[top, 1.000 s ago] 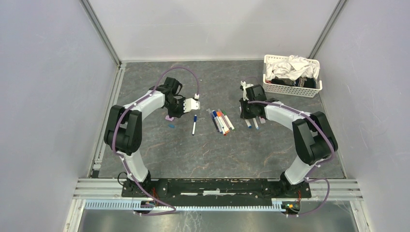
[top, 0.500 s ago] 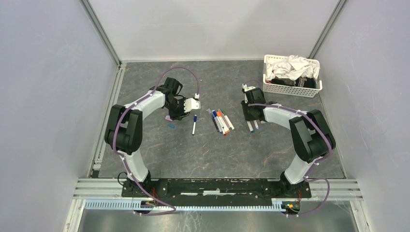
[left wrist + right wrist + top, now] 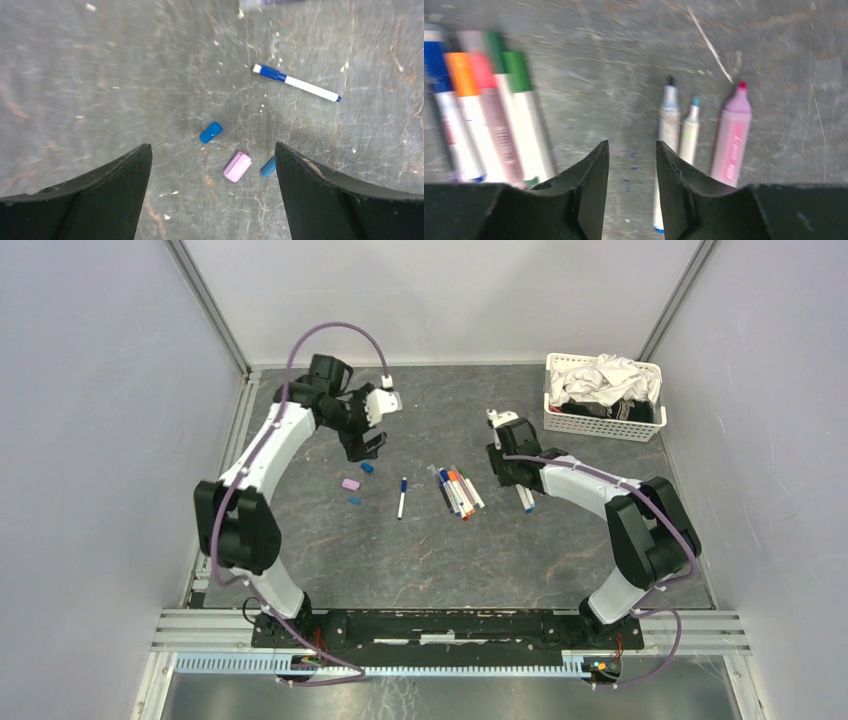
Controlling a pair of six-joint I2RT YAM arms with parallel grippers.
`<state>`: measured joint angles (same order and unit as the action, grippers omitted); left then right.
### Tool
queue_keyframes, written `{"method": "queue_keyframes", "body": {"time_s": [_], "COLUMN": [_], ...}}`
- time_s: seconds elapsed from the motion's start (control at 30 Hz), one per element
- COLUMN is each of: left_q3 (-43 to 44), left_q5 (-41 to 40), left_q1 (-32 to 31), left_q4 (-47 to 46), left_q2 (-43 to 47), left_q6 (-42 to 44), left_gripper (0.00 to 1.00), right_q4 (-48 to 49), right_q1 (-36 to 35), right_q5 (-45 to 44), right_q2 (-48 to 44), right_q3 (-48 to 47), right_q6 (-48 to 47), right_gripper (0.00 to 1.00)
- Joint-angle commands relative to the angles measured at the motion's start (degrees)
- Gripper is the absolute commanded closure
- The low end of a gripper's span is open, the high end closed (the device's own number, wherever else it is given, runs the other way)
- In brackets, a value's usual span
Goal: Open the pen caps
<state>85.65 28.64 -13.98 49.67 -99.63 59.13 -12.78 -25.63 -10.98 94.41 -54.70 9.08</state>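
Beneath the wide-open left jaws lie three pen caps [image 3: 237,166]; the right jaws, narrowly parted and empty, hover over uncapped pens [image 3: 669,120].

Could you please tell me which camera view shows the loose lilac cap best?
The left wrist view: the lilac cap lies close, sharp and unobstructed on the table there. The top external view shows it only as a tiny lilac speck. The right wrist view does not show it at all.

We see blue cap [image 3: 210,132], second blue cap [image 3: 268,167], lilac cap [image 3: 237,166]; lone pen [image 3: 297,83] white, blue ends; clustered pens [image 3: 474,125] capped blue, orange, pink, green; wide pen [image 3: 731,135] lilac; table [image 3: 100,75] dark grey, veined.
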Motion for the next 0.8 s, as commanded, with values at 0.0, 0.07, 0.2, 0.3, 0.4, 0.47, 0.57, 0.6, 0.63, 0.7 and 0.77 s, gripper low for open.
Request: {"method": "queue_keyframes", "body": {"time_s": [0.0,0.07,0.2,0.3,0.4,0.47,0.57,0.6,0.63,0.7,0.77], "left_q3": [7.83,7.86,4.56,5.97,8.74,10.58,11.11,10.92,10.76,10.44,10.21], "left_q5": [4.85,6.43,5.96,5.55,7.74,8.55,9.51,9.26,8.65,7.32,6.93], "left_q1": [1.24,2.52,4.57,7.04,10.5,12.25,13.86,15.57,16.01,16.41,16.53], "left_q4": [8.39,8.7,3.67,2.44,4.13,6.02,7.37,7.38,7.52,7.83,8.72], "left_q2": [8.18,11.01,15.66,14.8,12.42,10.74,9.57,9.51,9.33,9.16,9.04], "left_q6": [-4.75,-4.88,-10.34,-15.62,-18.52,-19.24,-19.72,-19.88,-20.0,-20.02,-19.61], "left_gripper": [0.03,0.02,0.0,0.0,0.0,0.0,0.0,0.0,0.0,0.0,0.0], "right_q4": [0.3,0.74,1.54,-1.0,-2.12,-3.66,-4.58,-4.66,-5.35,-6.45,-7.11], "right_q1": [-5.29,-7.5,-13.52,-17.55,-20.32,-22.16,-24.39,-25.01,-25.48,-26.31,-26.64], "right_q5": [1.24,3.64,5.45,4.27,3.39,2.45,1.43,1.2,0.75,-0.39,-0.59], "right_q2": [-0.96,0.16,2.93,7.26,11.91,15.58,20.44,21.78,23.47,26.33,28.01], "right_q3": [-5.21,-6.33,-11.14,-17.24,-22.71,-26.51,-30.63,-31.61,-32.89,-35.16,-36.21], "right_q6": [-2.21,-2.27,-1.51,0.18,3.09,4.75,6.81,7.15,7.53,7.78,7.97], "right_gripper": [0.55,0.55,0.54,0.51,0.45,0.42,0.39,0.39,0.38,0.38,0.38]}}
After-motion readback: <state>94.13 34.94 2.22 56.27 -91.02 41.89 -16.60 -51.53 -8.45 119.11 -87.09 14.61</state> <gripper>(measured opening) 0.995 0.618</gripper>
